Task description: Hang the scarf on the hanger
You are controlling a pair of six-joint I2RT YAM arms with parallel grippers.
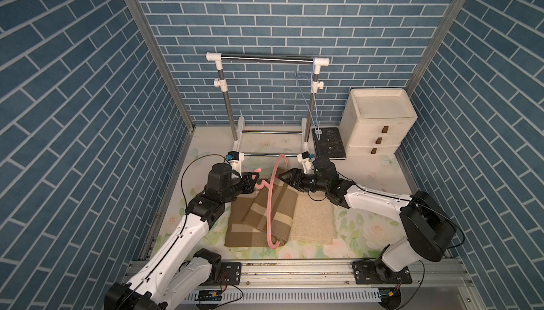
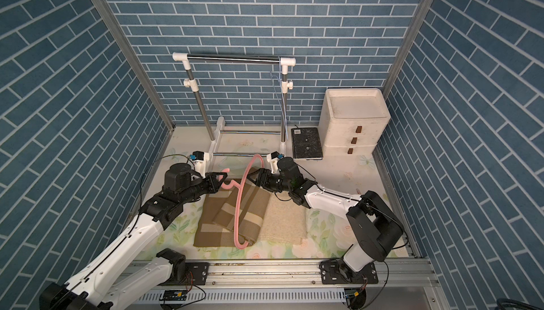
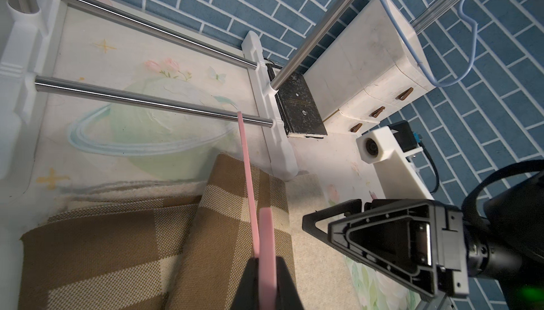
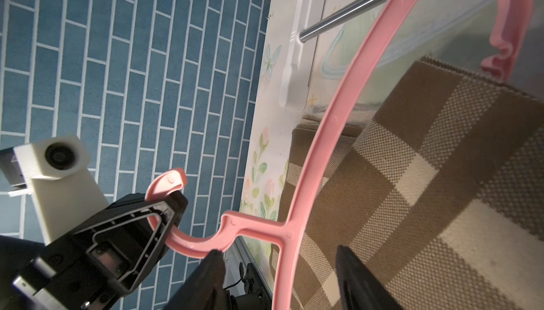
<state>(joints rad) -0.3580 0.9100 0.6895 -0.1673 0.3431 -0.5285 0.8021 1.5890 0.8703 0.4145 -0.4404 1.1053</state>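
The pink hanger (image 1: pixel 268 205) (image 2: pixel 236 208) stands tilted on edge over the brown plaid scarf (image 1: pixel 284 205) (image 2: pixel 253 205), which lies folded on the table. One folded strip of the scarf appears to pass through the hanger's frame. My left gripper (image 1: pixel 255 181) (image 3: pixel 267 261) is shut on the hanger's hook, and the pink hanger (image 3: pixel 248 176) runs away from its jaws. My right gripper (image 1: pixel 282 176) (image 4: pixel 279 251) is open just right of the frame. Its jaws stand either side of the hanger (image 4: pixel 332 117) near the neck, not touching it, with the scarf (image 4: pixel 441 176) behind.
A clothes rack (image 1: pixel 266 58) stands at the back with a thin blue wire hanger (image 1: pixel 309 99) on its right end. A white drawer chest (image 1: pixel 379 120) and a black slab (image 1: pixel 328 143) sit at the back right. A beige cloth (image 1: pixel 313 220) lies under the scarf's right side.
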